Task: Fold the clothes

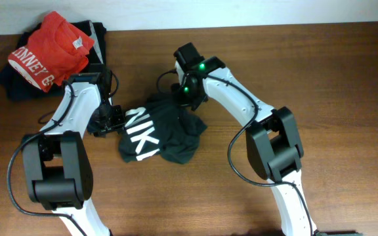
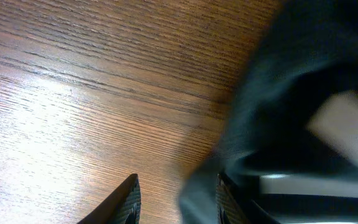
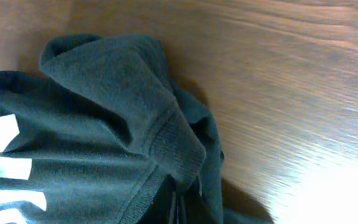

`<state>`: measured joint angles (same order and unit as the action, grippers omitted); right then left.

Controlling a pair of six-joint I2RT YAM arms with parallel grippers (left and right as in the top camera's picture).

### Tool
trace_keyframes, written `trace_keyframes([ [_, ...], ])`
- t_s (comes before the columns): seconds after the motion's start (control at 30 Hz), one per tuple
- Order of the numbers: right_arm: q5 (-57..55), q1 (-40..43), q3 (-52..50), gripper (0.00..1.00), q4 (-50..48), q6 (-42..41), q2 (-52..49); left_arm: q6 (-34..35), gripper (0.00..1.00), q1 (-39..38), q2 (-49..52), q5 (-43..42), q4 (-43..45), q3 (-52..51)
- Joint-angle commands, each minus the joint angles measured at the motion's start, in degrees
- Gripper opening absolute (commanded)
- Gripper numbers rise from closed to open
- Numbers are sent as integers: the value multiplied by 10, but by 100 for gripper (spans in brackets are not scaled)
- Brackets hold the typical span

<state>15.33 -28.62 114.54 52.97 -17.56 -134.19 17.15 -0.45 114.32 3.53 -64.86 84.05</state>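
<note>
T-shirt [image 1: 169,136] lying crumpled mid-table [image 1: 333,72], white NIKE lettering facing up, btwn both arms. R gripper [image 1: 184,98] pinching tight on bunched hem at shirt's upper edge. L gripper [image 2: 176,190] sitting part-open at shirt's left edge, fabric brushing one finger, gripping nothing. Red shirt [image 1: 51,49] resting on dark garments [image 1: 15,88], far-left corner.

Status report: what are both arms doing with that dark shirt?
Right gripper shut on crumpled T-shirt. Left gripper part open at its edge. Red shirt well clear.
</note>
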Motion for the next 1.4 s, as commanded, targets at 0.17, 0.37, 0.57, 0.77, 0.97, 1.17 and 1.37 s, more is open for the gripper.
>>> trace_keyframes([
  [0.17,-76,40,143,79,197,25,25,-1,30,4,-16,8,-9,18],
  [0.37,-87,43,333,88,375,25,25,-40,29,3,-87,-60,-51,48],
  [0.57,-197,62,374,98,444,3,31,-57,99,3,-102,-141,-65,4],
  [0.77,-246,219,374,99,444,3,31,-130,99,12,-102,-263,90,-138],
  [0.97,-224,308,374,99,443,3,31,-178,99,42,-102,-288,122,-166],
  [1.17,-224,332,374,99,442,3,31,-181,99,88,-81,-327,154,-166],
  [1.37,-224,332,374,99,441,3,31,-234,99,87,23,-463,160,-166],
])
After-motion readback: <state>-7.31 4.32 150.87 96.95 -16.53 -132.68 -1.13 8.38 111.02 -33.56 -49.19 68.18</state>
